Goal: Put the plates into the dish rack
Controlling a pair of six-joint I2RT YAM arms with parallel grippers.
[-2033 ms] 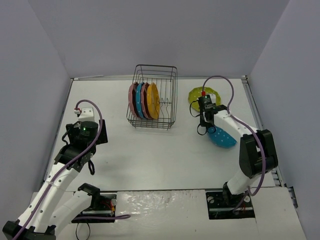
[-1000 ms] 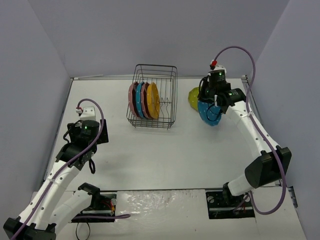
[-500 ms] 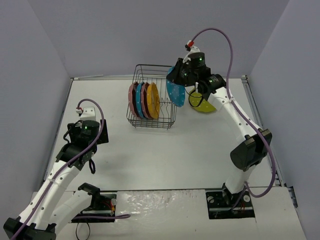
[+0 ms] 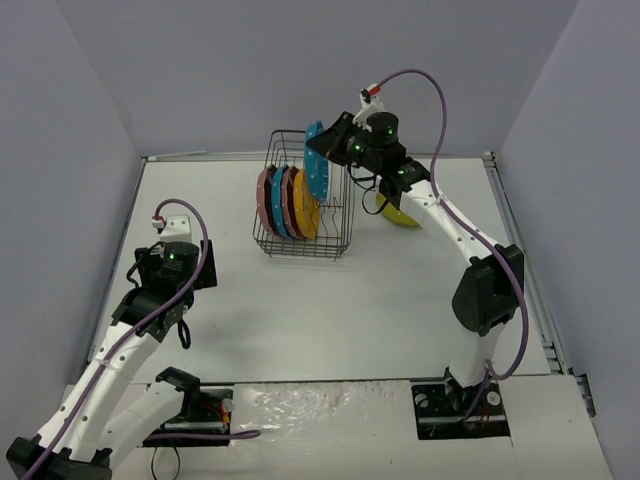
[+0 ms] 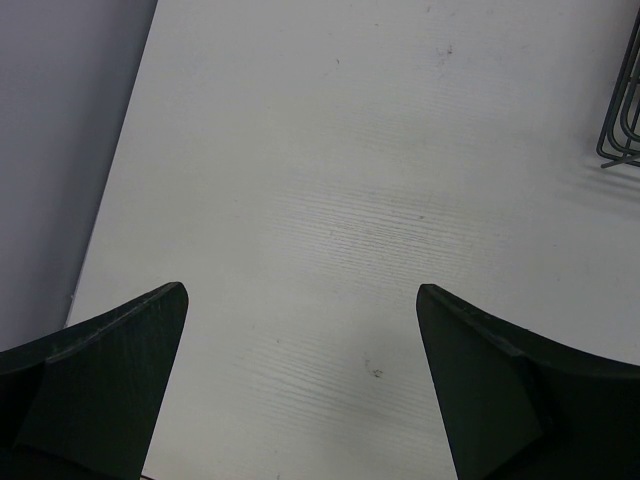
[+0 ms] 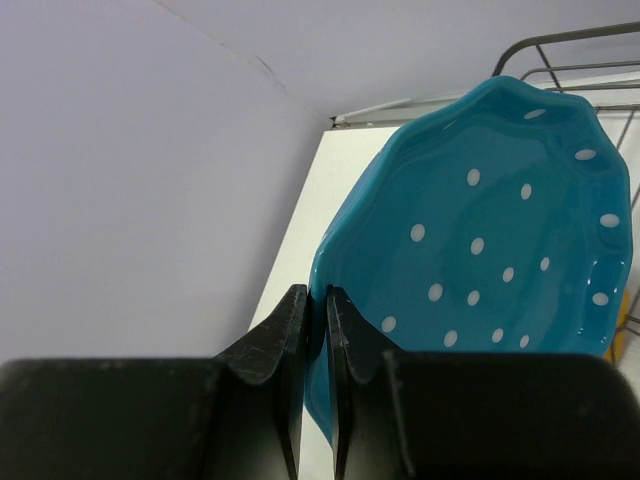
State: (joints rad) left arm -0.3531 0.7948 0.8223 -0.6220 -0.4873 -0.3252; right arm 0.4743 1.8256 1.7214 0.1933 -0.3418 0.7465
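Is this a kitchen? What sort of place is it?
Probably a robot test booth, not a kitchen: plain walls box in a white table, two robot arms are bolted at its near edge, and a wire dish rack holds plates.

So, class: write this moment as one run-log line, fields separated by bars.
right gripper: shut on blue plate, on edge over dish rack | left gripper: open, empty | racked: four plates | lime plate: on table

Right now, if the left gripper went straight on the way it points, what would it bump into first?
Most likely the bare table: the open left gripper looks down on nothing else between its fingers. The rack sits off to the right, outside that line.
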